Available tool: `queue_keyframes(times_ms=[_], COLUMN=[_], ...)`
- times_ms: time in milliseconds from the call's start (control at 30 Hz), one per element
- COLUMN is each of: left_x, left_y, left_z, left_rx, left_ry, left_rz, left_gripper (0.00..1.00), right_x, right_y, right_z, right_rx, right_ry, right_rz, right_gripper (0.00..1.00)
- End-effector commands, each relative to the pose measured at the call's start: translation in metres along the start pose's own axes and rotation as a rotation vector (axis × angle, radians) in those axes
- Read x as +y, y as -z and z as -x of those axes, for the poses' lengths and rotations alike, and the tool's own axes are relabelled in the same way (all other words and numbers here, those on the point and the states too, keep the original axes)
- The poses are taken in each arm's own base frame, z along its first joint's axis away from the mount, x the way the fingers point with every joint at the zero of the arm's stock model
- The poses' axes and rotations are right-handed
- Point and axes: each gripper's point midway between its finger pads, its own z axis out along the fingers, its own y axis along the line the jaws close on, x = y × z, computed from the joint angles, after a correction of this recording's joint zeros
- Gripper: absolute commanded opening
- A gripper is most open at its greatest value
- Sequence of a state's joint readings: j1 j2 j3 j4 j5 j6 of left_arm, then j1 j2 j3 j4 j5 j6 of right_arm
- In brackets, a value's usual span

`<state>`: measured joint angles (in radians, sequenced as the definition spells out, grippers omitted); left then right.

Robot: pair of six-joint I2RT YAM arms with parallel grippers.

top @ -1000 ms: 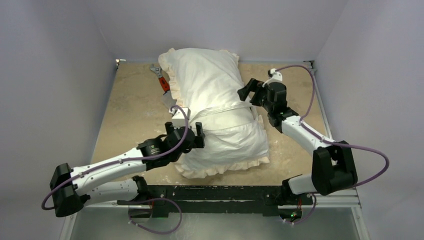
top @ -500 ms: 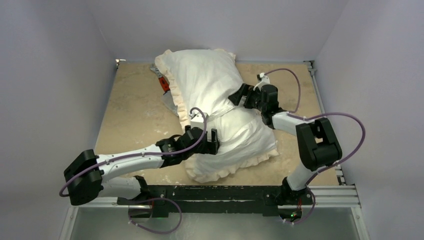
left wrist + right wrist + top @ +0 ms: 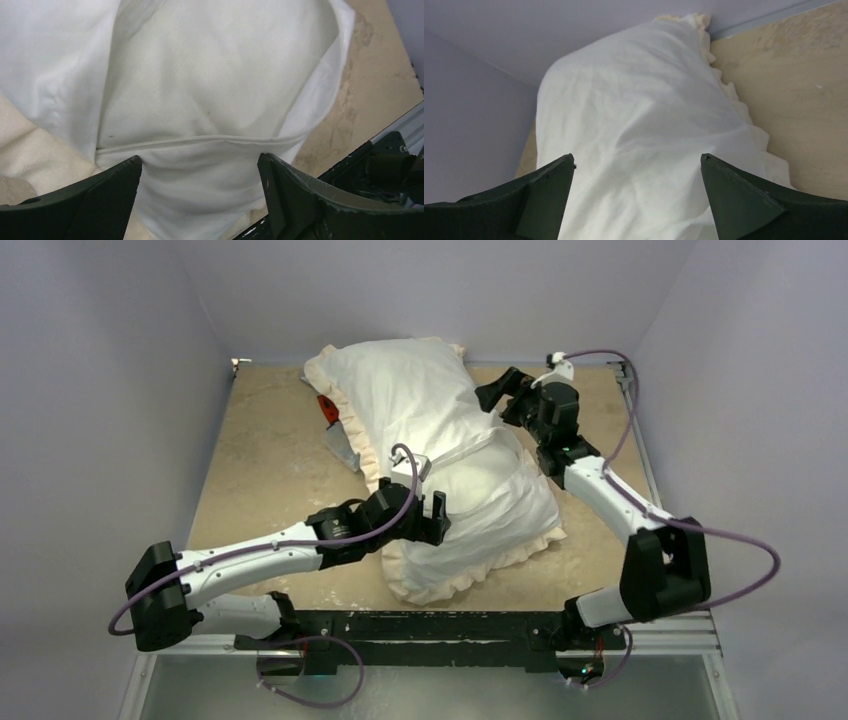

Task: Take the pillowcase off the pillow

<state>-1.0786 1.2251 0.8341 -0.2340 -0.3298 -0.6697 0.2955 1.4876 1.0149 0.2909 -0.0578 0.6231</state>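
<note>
The pillowcase [image 3: 420, 400], white side up with a cream frill, lies diagonally on the table, stuffed with the pillow. In the left wrist view its hem [image 3: 200, 140] runs across, and beyond it speckled white pillow [image 3: 215, 75] shows in the opening. My left gripper [image 3: 430, 520] is open, its fingers over the near-left part of the cover just short of that hem [image 3: 199, 159]. My right gripper [image 3: 497, 400] is open and empty at the pillow's right side, facing the covered far end [image 3: 636, 157].
A red-handled tool [image 3: 327, 408] lies by the frill at the far left, with a grey piece [image 3: 340, 447] sticking out from under the frill. Walls close in the table at the back and both sides. The black base rail [image 3: 440, 625] runs along the near edge.
The pillow has swung with its near end to the right. My left gripper has moved right over it. My right gripper moved in to the pillow, then drew back towards the far right.
</note>
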Motion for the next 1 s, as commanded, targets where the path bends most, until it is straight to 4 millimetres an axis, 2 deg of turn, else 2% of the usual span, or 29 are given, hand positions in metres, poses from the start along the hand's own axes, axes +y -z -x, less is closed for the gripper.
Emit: queue_keyframes(times_ms=[0,33,133,300,400,500,600,733,833,967], left_x=[-0.012,-0.013,-0.012,-0.019,-0.027,-0.038,-0.049,-0.056,-0.053,-0.047], left_y=[0.029,0.031,0.037,0.04,0.035,0.023,0.005,-0.021,-0.044,-0.07], left_z=[0.05,0.055,0.066,0.082,0.091,0.098,0.101,0.105,0.102,0.096], left_rx=[-0.115,-0.124,-0.146,-0.169,-0.183,-0.175,-0.155,-0.15,-0.156,-0.155], left_ry=[-0.032,-0.038,-0.051,-0.064,-0.069,-0.08,-0.098,-0.103,-0.087,-0.067], left_rz=[-0.018,-0.015,0.001,0.003,-0.007,-0.008,0.004,0.041,0.102,0.174], left_gripper=[0.87,0.87,0.88,0.88,0.88,0.88,0.88,0.88,0.88,0.88], right_x=[-0.007,0.0,0.004,-0.016,-0.024,-0.028,-0.034,-0.036,-0.042,-0.05], right_y=[0.037,0.049,0.071,0.098,0.105,0.105,0.105,0.108,0.107,0.104], right_z=[0.036,0.039,0.031,0.016,0.001,-0.023,-0.039,-0.041,-0.033,-0.039], right_rx=[-0.113,-0.12,-0.091,-0.074,-0.054,0.016,0.055,0.053,0.009,0.012], right_ry=[-0.083,-0.083,-0.083,-0.181,-0.21,-0.224,-0.239,-0.245,-0.249,-0.247], right_rz=[-0.14,-0.117,-0.091,-0.192,-0.206,-0.189,-0.197,-0.202,-0.231,-0.253], right_gripper=[0.99,0.99,0.99,0.99,0.99,0.99,0.99,0.99,0.99,0.99])
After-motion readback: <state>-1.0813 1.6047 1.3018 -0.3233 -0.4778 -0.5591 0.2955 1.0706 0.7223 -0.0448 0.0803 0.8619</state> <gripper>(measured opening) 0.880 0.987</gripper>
